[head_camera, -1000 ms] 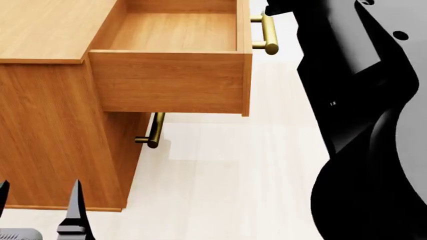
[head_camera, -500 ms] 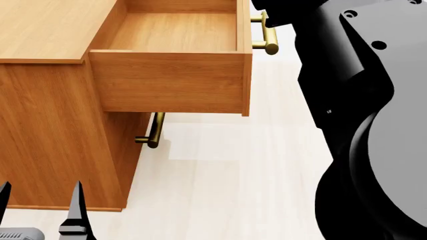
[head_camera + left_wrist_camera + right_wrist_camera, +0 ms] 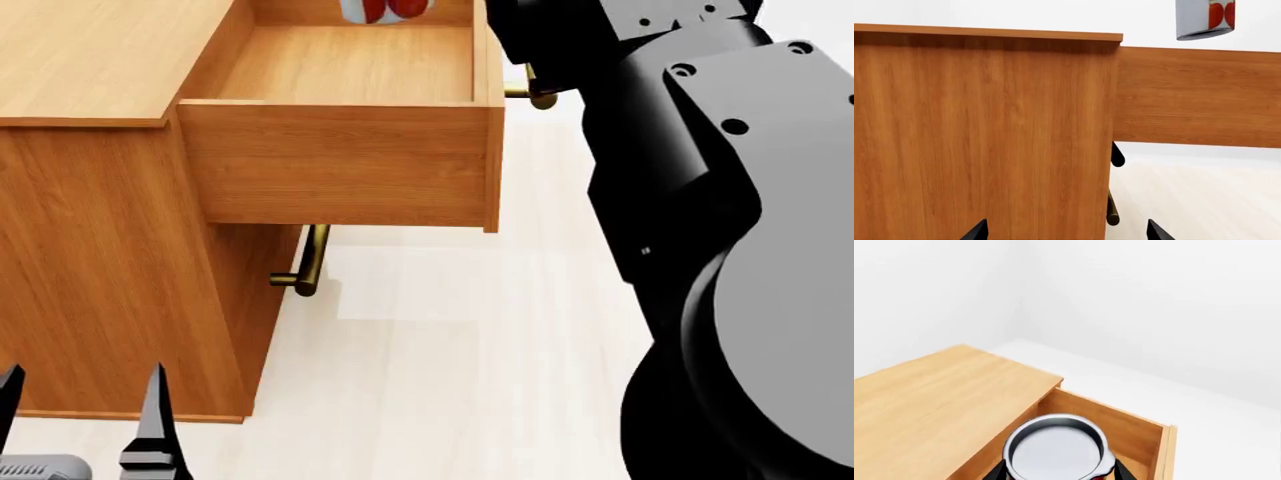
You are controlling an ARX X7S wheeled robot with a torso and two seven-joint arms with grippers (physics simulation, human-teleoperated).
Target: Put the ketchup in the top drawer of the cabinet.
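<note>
Head view showed top drawer (image 3: 350,130) of cabinet (image 3: 94,200) pulled open. Ketchup (image 3: 1054,449) pinched in right claw (image 3: 1057,471), held above drawer's far end, not yet released. Left claw (image 3: 1064,231) spread, idle, low near cabinet.

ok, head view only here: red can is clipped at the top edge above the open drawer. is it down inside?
Observer: No. In the left wrist view the ketchup hangs in the air, its base above the top drawer wall, with a gap between.
Operator: right gripper on it? can't see it.
Observer: Right wrist view shows the right gripper with a black finger on each side of the can.
Operator: over the opening?
Observer: Yes, in that view it sits over the drawer's open inside, beside the cabinet top.
</note>
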